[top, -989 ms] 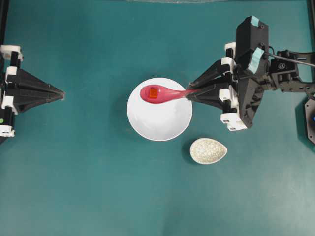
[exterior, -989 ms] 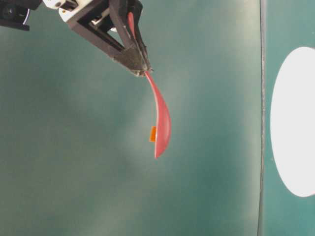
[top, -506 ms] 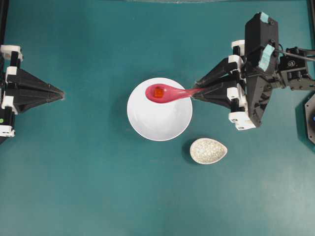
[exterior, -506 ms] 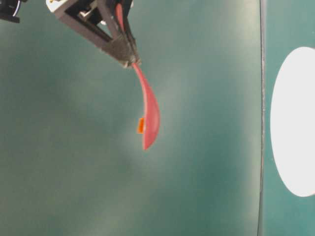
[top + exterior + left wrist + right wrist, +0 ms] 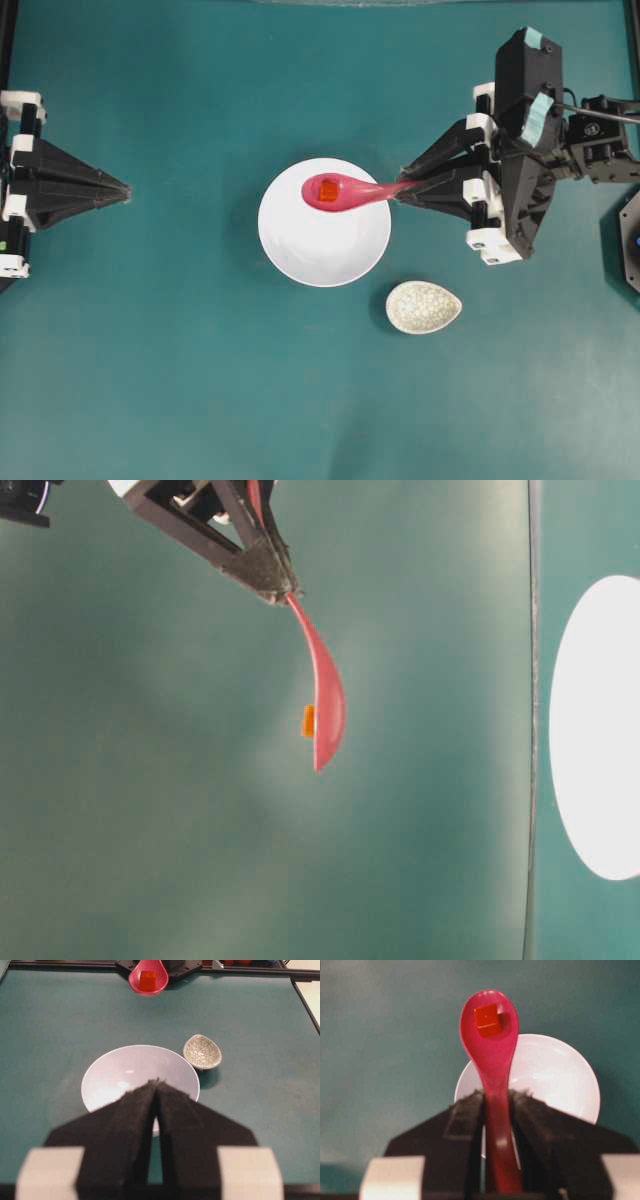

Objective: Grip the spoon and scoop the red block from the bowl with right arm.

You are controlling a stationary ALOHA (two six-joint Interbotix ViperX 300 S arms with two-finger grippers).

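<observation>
My right pincer point(image 5: 402, 188) is closed on the handle of the spoon point(image 5: 345, 191). The two black fingers point(image 5: 465, 1120) press on the handle from both sides. The scoop sticks out past the tips, away from my arm.

The red block point(image 5: 328, 190) sits in the scoop, near its far end. In my right wrist view the block point(image 5: 487, 1020) lies a little toward the front of the scoop.

The spoon is up in the air over the bowl point(image 5: 324, 250). In the side view nothing touches the spoon point(image 5: 325, 695) but my pincer, and the block point(image 5: 308, 721) pokes out of the scoop. From above, the scoop is over the top part of the bowl, and the handle crosses the bowl's rim on the right.

The white bowl has nothing in it that I can see. It sits on the green counter point(image 5: 180, 380).

A small speckled dish point(image 5: 424, 306) shaped like an egg sits on the counter just beside the bowl, at the lower right. It is below my right pincer in the view from above, and it does not touch the bowl.

My left pincer point(image 5: 128, 189) is far off at the left edge, well apart from the bowl. Its tips are together and it holds nothing. It points at the bowl point(image 5: 140, 1077) from the other side.
</observation>
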